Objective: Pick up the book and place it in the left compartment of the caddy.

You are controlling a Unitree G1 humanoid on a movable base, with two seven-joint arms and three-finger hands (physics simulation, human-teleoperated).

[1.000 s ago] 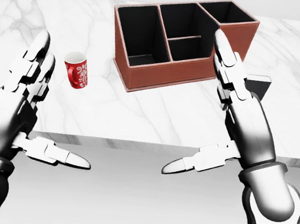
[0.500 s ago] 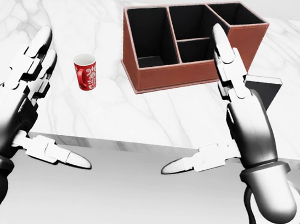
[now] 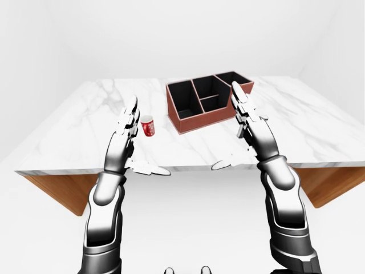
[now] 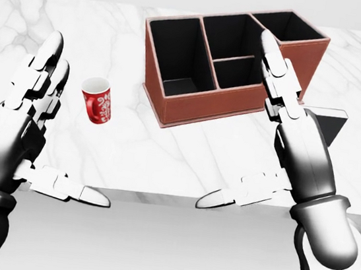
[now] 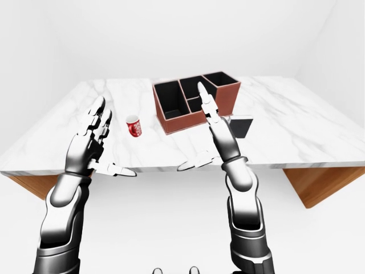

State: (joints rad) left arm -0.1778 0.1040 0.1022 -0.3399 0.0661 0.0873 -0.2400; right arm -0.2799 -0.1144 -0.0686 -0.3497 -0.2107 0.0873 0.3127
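Both hands are held open and empty: the left hand point(image 4: 26, 121) at the head view's left, the right hand point(image 4: 295, 147) at its right. The dark book point(image 5: 242, 126) lies behind it, untouched beside the red-brown caddy point(image 4: 201, 101). Grasping and placing in the left compartment point(image 4: 177, 58) remain undone.

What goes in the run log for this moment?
stage: approach | left hand: open | right hand: open | book: on table, ungrasped | caddy: empty

both arms raised, forearms upright. left hand point(image 4: 26, 121) and right hand point(image 4: 289, 143) empty, fingers extended, thumbs pointing inward; palms apparently face each other.
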